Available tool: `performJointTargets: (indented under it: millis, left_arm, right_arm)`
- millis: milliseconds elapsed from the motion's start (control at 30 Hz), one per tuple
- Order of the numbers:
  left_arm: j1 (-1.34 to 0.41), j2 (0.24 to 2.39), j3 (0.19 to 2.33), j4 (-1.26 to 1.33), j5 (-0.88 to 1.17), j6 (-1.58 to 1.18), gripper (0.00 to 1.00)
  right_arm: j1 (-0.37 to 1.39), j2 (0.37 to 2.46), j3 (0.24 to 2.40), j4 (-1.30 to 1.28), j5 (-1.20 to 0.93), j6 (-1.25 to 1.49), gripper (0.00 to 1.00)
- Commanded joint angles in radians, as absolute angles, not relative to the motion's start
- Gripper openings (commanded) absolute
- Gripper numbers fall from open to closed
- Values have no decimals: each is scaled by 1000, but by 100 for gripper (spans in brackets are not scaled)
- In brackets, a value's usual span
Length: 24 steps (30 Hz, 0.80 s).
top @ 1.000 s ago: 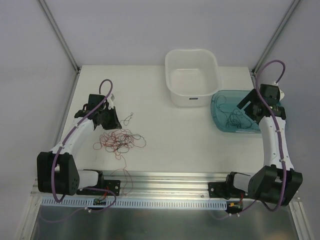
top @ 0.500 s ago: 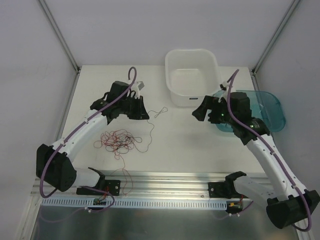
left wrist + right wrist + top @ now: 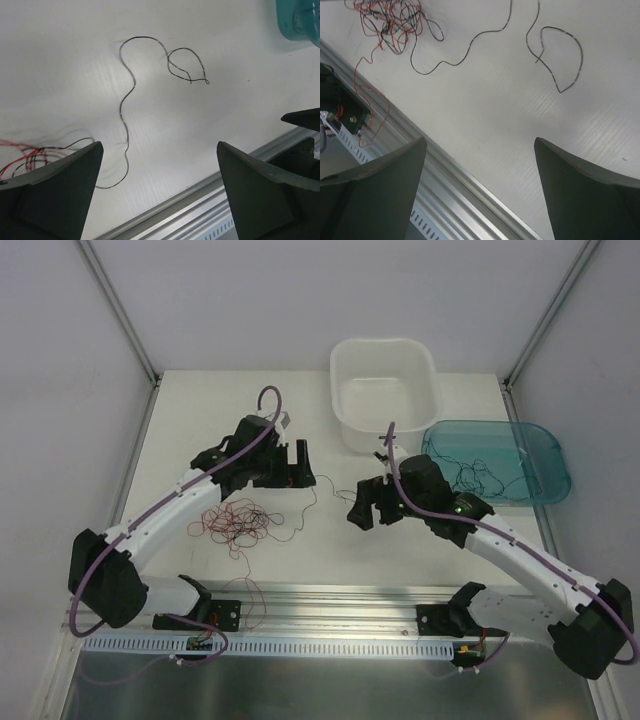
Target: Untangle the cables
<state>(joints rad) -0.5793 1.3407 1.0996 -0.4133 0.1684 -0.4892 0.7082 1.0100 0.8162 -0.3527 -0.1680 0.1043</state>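
**Cable sorting, part done: one black strand drawn out, main knot unpicked**

**Progress.** Several loose strands (image 3: pixel 478 478) lie in the blue tray (image 3: pixel 548 440). I take these as finished work. The tangle (image 3: pixel 238 522) of red and black wire sits on the table (image 3: pixel 200 410) and makes up most of what is left. One black strand (image 3: pixel 121 111) trails out of it across the bare surface. Whether its near end is free of the knot cannot be told. The white tub (image 3: pixel 383 343) appears to hold nothing.

**Left gripper** (image 3: pixel 157 150). The jaws are wide apart and hold nothing. The black strand lies flat on the table, running up between the jaws and ahead of them and ending in a small loop beyond the tips. The edge of the tangle shows just outside the left-hand finger.

**Right gripper** (image 3: pixel 480 142). The jaws are spread wide and hold nothing. The same strand curls ahead of the tips. The tangle lies further ahead, off toward the left-hand finger's side. One red wire strays from it down over the metal rail (image 3: pixel 460 175).

**Materials.**
- Cables: hair-thin, springy and curly, with matte red and black insulation. They look likely to slip a coarse pinch.
- Tangle: a loose, open nest rather than a tight ball.
- Table: white, finely ribbed sheet.
- Tray: translucent teal plastic with rounded corners.
- Tub: opaque white, deep, with a rolled rim.
- Fingers: dark, wedge-shaped, matte.
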Motion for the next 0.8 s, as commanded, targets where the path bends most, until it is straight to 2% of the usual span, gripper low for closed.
performJointTargets:
  millis: [0, 67, 267, 500, 767]
  left_arm:
    - [-537, 1189, 1037, -486, 5, -532, 99]
    - [-500, 1151, 994, -550, -61, -517, 99]
    - [-347, 1039, 865, -621, -74, -474, 99]
    - [-287, 1081, 792, -623, -81, -453, 95]
    - [-272, 1176, 808, -620, -112, -434, 90]
  right_arm:
    - [781, 1130, 900, -285, -215, 5, 93]
    - [840, 1237, 946, -284, -259, -81, 90]
    - [975, 1521, 1208, -376, -348, -302, 88]
    - [1048, 1801, 1416, -382, -399, -362, 86]
    - [1057, 1956, 1410, -261, -433, -290, 78]
